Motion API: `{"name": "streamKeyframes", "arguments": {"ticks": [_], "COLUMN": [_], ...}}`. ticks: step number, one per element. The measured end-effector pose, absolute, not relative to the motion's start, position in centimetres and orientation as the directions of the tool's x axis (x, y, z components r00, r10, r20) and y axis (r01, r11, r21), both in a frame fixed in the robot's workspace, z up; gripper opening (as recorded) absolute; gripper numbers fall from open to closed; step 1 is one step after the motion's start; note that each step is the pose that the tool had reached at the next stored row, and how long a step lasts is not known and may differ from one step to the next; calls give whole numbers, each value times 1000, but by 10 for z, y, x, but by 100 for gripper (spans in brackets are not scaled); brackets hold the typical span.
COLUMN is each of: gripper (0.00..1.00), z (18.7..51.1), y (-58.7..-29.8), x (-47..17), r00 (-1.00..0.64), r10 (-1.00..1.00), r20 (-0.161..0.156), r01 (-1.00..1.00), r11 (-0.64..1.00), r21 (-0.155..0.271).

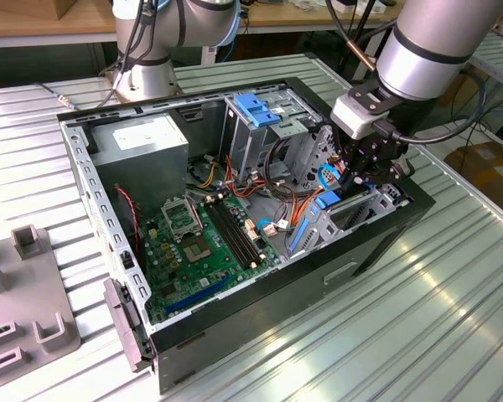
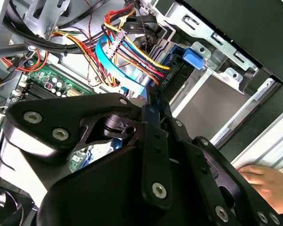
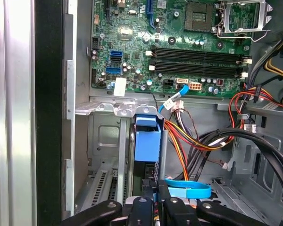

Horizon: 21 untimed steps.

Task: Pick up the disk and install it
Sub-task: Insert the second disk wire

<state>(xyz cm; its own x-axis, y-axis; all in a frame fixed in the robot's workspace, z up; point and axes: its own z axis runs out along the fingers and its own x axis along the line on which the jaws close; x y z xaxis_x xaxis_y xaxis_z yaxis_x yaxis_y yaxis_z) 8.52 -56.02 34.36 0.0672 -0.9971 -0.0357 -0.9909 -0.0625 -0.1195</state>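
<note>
Positioned at the centre right of the exterior view, the gripper (image 1: 362, 173) is reaching down into the open computer case (image 1: 377, 243), at the case's corner on the exterior view's right. Its black fingers (image 3: 151, 207) are sitting close together in the first wrist view, and they appear to be closing on the disk (image 3: 146, 141), which is standing on edge in a metal bay directly beyond the fingertips; the contact itself is partly hidden by the linkage, so a firm grip cannot be confirmed. A blue plastic rail on the disk is facing the first wrist camera, with the drive's dark body running from it toward the fingers. In the second wrist view the disk's blue rail (image 2: 191, 57) is showing at upper centre, beyond the gripper's black linkage (image 2: 132, 155), inside a silver bay frame. A light blue flat cable (image 2: 114, 66) and a bundle of red, yellow and black wires (image 2: 132, 44) are crossing just beside the disk. A green motherboard (image 1: 203, 243) is lying on the case floor at centre left of the exterior view, well apart from the gripper. A person's hand (image 2: 266, 181) is resting at the lower right of the second wrist view.
</note>
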Motion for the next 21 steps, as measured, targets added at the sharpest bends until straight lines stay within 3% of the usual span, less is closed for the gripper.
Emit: {"name": "streamKeyframes", "arguments": {"ticks": [3, 4, 13, 14, 16, 21], "gripper": [17, 24, 24, 22, 10, 10], "z": [344, 346, 361, 361, 361, 361], "y": [-560, -560, -560, -560, -560, -560], "x": [85, 85, 85, 85, 85, 85], "r00": [67, 67, 67, 67, 67, 67], "r10": [-997, -997, -997, -997, -997, -997], "r20": [-36, -36, -36, -36, -36, -35], "r01": [-991, -991, -991, -991, -991, -991], "r11": [-63, -63, -63, -63, -63, -63], "r21": [-120, -120, -120, -120, -120, -120]}}
